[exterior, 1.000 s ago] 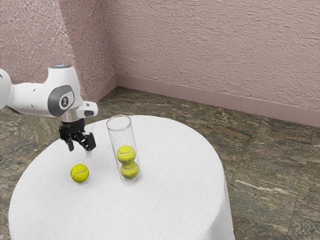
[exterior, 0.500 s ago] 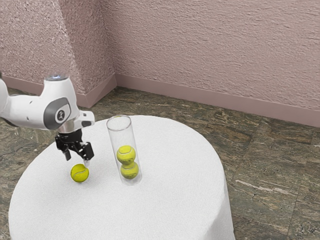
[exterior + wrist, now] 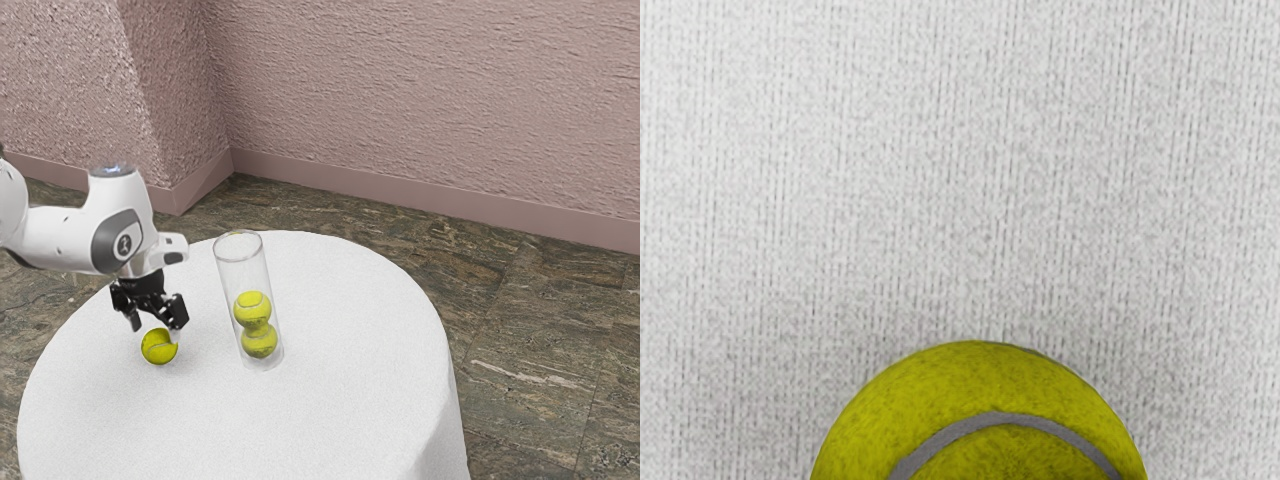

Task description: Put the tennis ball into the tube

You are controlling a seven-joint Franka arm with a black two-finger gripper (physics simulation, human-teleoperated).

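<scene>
My gripper (image 3: 157, 326) is open, its two fingers spread apart, just over the loose tennis ball (image 3: 158, 349). That ball sits on the round white table (image 3: 340, 400), near the exterior view's left. To the exterior view's right of it stands a clear tube (image 3: 241, 268) with two yellow balls (image 3: 252, 309) stacked inside. Far back, past the brown floor (image 3: 530, 310), is a pink wall (image 3: 420, 100).

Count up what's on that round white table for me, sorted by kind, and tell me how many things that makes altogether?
Tennis balls: 3 (one outside the tube, two stacked inside it, upper ball and lower ball)
Clear tubes: 1
Total: 4
</scene>
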